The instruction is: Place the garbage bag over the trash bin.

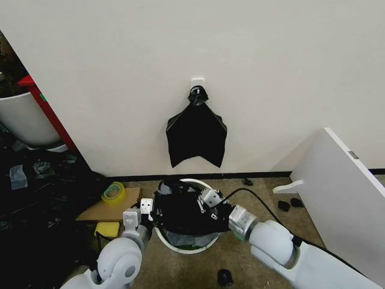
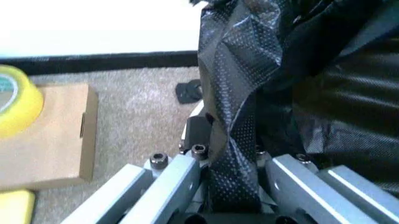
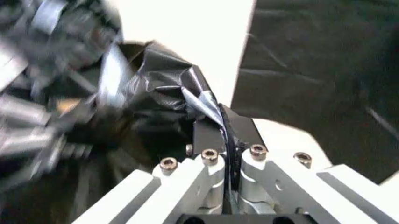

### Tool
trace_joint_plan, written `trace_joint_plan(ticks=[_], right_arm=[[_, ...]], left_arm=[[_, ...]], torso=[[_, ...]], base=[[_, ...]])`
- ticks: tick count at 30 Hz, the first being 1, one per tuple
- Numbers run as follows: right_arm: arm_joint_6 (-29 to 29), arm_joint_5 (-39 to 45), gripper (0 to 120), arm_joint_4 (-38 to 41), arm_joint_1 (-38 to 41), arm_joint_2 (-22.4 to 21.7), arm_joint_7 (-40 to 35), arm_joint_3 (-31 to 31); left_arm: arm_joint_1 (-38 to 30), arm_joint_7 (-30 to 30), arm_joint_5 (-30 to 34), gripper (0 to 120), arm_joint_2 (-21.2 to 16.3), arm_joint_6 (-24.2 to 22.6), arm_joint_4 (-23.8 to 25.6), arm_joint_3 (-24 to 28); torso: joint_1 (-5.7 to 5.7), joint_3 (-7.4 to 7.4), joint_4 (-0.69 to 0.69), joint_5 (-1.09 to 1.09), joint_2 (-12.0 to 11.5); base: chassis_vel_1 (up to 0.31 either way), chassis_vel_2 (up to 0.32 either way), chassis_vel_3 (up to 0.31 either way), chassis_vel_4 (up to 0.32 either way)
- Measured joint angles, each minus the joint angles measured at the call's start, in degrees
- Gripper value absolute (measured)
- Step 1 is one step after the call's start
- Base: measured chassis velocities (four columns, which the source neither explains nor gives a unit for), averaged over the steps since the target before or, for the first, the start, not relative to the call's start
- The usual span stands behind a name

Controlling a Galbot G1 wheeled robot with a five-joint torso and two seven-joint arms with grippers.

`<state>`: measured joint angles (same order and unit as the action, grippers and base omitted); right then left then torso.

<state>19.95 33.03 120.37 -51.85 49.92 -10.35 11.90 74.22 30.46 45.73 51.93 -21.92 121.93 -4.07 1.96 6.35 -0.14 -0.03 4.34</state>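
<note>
Garbage bag (image 1: pixel 180 215), glossy black, crumpled over trash bin (image 1: pixel 185 245), pinched by both grippers' fingers.

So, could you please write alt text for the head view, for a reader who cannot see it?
Both grippers, left and right, hold a black garbage bag spread over a round white trash bin on the carpet by a white wall. Another black bag hangs from a wall hook above; a yellow tape roll sits on cardboard to the left.
</note>
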Motion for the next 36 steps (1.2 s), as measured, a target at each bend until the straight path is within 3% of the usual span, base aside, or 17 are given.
trace_joint_plan(ticks=[2, 6, 12, 20, 30, 36], right_arm=[[0.2, 1.3, 0, -0.1, 0.3, 0.2, -0.8, -0.2], [3.1, 11.9, 0, -2.3, 4.0, 0.2, -8.5, -2.2], [7.6, 19.5, 0, -3.9, 4.3, -1.3, -12.2, -3.0], [11.5, 25.9, 0, -8.4, 4.2, -2.7, -9.7, -5.2], [13.8, 25.4, 0, -8.9, -0.3, -6.1, -1.7, -8.3], [13.4, 28.2, 18, -7.6, -2.0, -5.8, -1.7, -12.2]], left_arm=[[0.1, -0.2, -0.3, 0, -0.1, 0.1, 0.0, 0.0], [1.6, -4.5, -7.7, 0, -1.0, 2.7, 0.0, -0.2], [2.0, -7.1, -11.1, 0, -1.5, 4.9, 0.0, -0.1], [2.6, -11.6, -17.2, 0, -2.6, 8.9, -0.5, 0.0], [2.0, -9.7, -14.7, 0, -1.5, 9.8, -2.0, -0.8], [1.3, -7.8, -11.6, 0, -0.5, 8.9, -2.3, -1.3]], torso=[[0.00, 0.00, 0.00, 0.00, 0.0], [0.00, 0.00, 0.01, -0.01, 0.0], [0.00, 0.00, -0.01, 0.00, 0.0], [0.00, 0.00, -0.01, 0.01, 0.0], [0.00, 0.00, -0.01, -0.01, 0.0], [0.00, 0.00, 0.00, -0.01, 0.0]], base=[[0.000, 0.000, 0.000, 0.000], [0.000, 0.000, 0.000, 0.000], [0.000, 0.000, 0.000, 0.000], [0.000, 0.000, 0.000, 0.000], [0.000, 0.000, 0.000, 0.000], [0.000, 0.000, 0.000, 0.000]])
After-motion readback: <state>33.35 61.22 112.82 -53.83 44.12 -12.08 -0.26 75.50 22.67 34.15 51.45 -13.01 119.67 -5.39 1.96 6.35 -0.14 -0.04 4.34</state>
